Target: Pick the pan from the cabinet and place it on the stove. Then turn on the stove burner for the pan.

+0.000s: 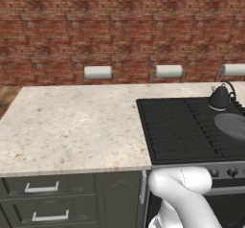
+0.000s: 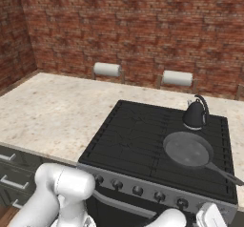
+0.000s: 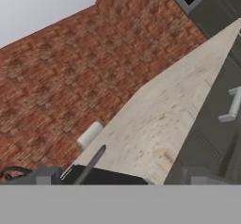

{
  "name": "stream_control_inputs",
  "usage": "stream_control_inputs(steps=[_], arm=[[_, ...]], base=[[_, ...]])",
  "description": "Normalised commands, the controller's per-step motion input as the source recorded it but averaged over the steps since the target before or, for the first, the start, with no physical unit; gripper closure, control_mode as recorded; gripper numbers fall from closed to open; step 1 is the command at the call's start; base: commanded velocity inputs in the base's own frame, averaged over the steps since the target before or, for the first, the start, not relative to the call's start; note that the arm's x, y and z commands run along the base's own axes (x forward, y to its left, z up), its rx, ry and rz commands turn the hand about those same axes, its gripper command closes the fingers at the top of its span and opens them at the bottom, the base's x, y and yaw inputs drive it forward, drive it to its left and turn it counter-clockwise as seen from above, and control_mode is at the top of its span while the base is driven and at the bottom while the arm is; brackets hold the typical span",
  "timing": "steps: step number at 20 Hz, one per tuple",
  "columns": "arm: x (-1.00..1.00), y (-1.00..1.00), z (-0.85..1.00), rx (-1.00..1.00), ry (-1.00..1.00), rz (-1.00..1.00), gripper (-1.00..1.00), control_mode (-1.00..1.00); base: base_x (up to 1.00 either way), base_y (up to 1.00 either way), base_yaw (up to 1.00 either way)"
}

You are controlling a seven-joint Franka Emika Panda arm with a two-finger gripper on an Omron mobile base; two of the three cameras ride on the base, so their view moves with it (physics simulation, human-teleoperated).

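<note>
Fingers [image 3: 44, 175]: spread wide, holding nothing
Pan [image 2: 188, 150]: flat on stove [image 2: 128, 135], front right corner, handle toward right edge
Kettle [image 2: 194, 114]: stove's back right corner, behind pan
Worktop [image 1: 72, 121]: left of stove

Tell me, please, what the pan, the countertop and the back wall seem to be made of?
The pan looks like dark grey metal with a dull sheen across its flat base. The countertop looks like polished speckled beige stone, perhaps granite. The back wall looks like rough red brick with visible mortar lines.
</note>
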Motion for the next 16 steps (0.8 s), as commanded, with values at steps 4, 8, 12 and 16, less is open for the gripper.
stream_control_inputs(steps=[4,8,12,16], arm=[[-0.67,0.41,-0.38,-0.11,-0.05,0.15,-1.00,-1.00],[-0.56,0.61,-0.41,-0.18,-0.06,0.19,-1.00,-1.00],[-0.28,0.70,-0.29,-0.20,-0.02,0.20,-1.00,-1.00],[-0.01,0.66,-0.12,-0.19,0.00,0.11,-1.00,-1.00]], base=[[0.00,0.00,0.00],[0.00,0.00,0.00],[0.00,0.00,0.00],[0.00,0.00,0.00]])
